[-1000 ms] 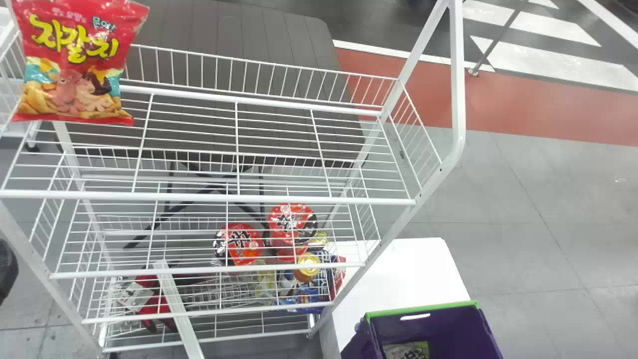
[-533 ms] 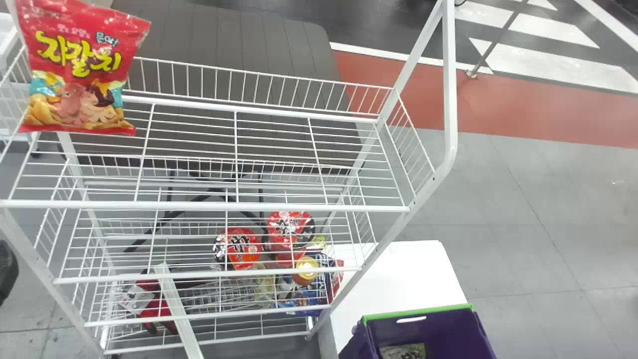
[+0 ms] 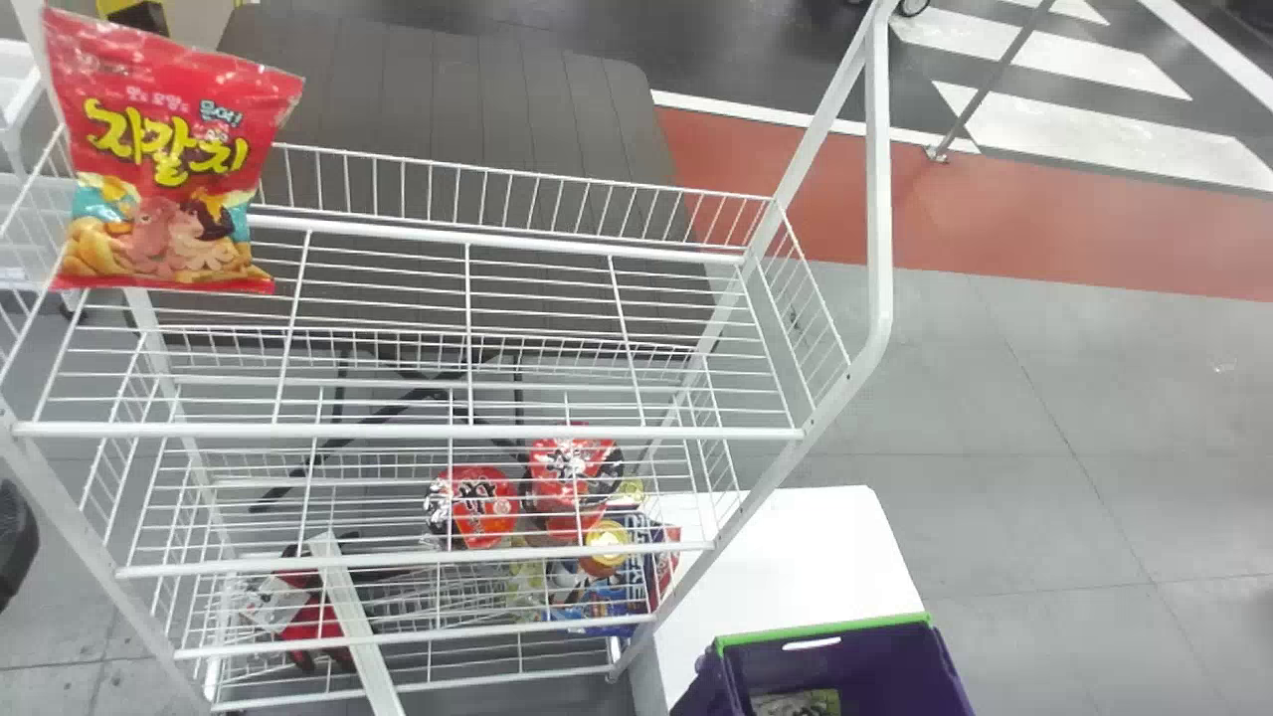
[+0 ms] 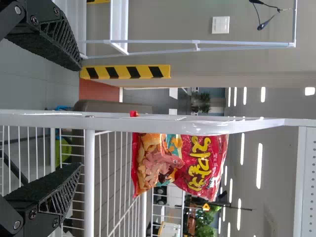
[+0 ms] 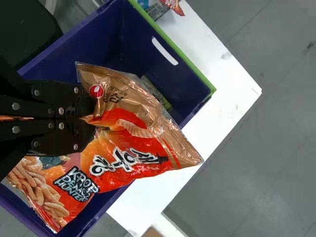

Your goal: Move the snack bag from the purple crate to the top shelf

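In the right wrist view my right gripper (image 5: 93, 118) is shut on a creased orange and brown snack bag (image 5: 133, 153), held over the purple crate (image 5: 101, 42). That purple crate (image 3: 845, 666) stands at the bottom edge of the head view, with another packet (image 3: 796, 703) inside. To its left rises the white wire rack; its top shelf (image 3: 408, 432) has a red snack bag (image 3: 164, 169) upright at the left end. The left wrist view shows my left gripper (image 4: 80, 118) open beside the rack, fingers wide apart, with the red snack bag (image 4: 180, 160) beyond them.
Red-lidded cups (image 3: 475, 507) and small packets sit low in the rack's right half. A white table (image 3: 786, 557) stands behind the crate, right of the rack. The rack's slanted right post (image 3: 875, 199) rises above the top shelf. A dark padded surface (image 3: 448, 99) lies behind.
In the head view the rack and red bag have shifted downward, and the rack's right side and the crate slightly left. The red bag still stands at the shelf's left end.
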`<state>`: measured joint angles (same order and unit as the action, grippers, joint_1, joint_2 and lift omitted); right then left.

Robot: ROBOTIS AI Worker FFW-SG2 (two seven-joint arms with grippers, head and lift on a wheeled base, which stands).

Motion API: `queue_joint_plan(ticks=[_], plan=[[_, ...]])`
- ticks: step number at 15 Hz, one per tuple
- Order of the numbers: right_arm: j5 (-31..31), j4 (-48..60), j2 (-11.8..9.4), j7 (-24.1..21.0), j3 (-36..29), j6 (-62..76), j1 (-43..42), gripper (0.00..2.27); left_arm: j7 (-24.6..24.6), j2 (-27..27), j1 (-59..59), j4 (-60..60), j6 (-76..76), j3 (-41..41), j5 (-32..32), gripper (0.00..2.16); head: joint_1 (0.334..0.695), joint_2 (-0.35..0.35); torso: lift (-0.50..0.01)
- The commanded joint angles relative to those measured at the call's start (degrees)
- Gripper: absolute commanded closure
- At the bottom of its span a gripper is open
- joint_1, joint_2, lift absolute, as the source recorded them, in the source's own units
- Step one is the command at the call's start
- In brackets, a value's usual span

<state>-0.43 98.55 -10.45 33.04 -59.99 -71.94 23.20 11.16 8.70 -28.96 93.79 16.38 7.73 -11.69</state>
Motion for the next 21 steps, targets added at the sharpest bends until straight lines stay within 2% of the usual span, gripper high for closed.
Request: queue_joint_plan(ticks=[1,10,13,18,20,21], plan=[[-0.4,0.1,0.3,0.0,-0.2,0.4,-0.2,2.24,0.1,0.0,0.0,0.0,0.0,0.0,0.0,0.13,0.695,-0.35,0.004],[-2.6,0.2,0.7,0.1,-1.3,-0.8,-0.5,2.24,0.2,0.1,0.0,-0.1,0.0,0.0,0.0,0.13,0.695,-0.35,0.01],[-7.7,2.2,1.6,3.2,-1.8,-2.0,-0.5,2.24,0.2,0.0,0.0,-0.2,0.0,0.0,0.0,0.13,0.695,-0.35,0.01],[-14.1,24.0,9.4,3.3,2.2,-17.7,-2.9,2.24,0.2,-0.2,-0.1,-0.2,0.2,-0.2,0.1,0.13,0.695,-0.35,0.01],[-17.4,31.1,10.5,3.3,2.9,-18.1,-5.7,2.24,0.2,-0.2,-0.1,-0.7,0.5,-0.1,0.1,0.13,0.695,-0.343,0.01],[-19.8,34.2,10.5,3.3,3.4,-18.1,-7.7,2.24,0.2,-0.2,-0.1,-0.9,0.7,-0.1,0.1,0.13,0.695,-0.309,0.01]])
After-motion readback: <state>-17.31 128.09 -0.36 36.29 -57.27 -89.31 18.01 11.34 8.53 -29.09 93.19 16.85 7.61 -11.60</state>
